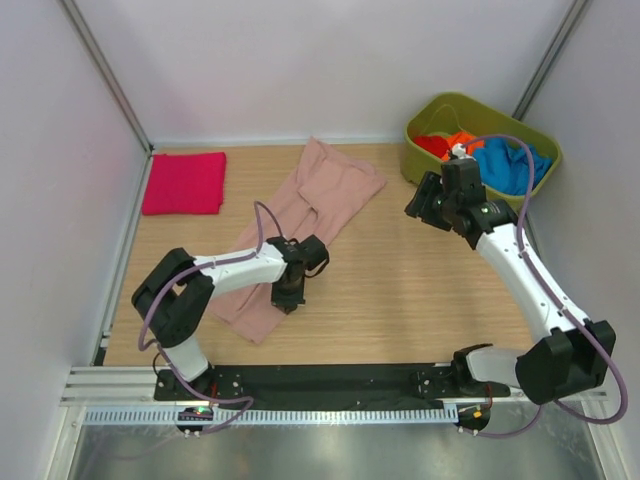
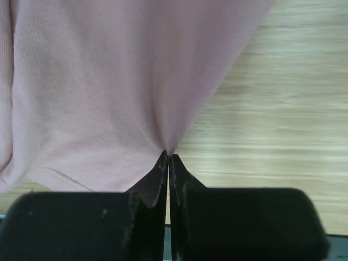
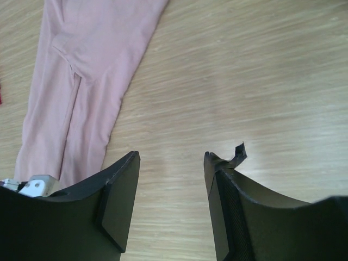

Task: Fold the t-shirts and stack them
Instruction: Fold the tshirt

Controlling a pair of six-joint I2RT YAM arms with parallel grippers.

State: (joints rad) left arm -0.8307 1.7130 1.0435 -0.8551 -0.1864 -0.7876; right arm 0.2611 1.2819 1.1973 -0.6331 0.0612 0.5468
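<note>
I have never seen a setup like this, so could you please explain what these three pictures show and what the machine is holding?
The overhead picture shows two robot arms bolted at the near edge of a wooden table. The other two pictures come from cameras on each wrist, looking past that arm's own fingers. A dusty-pink t-shirt lies spread on the table, a folded magenta t-shirt sits at the far left, and a green tub at the far right holds more clothes. The left gripper is shut, pinching the pink shirt's edge. The right gripper is open and empty above bare wood.
</note>
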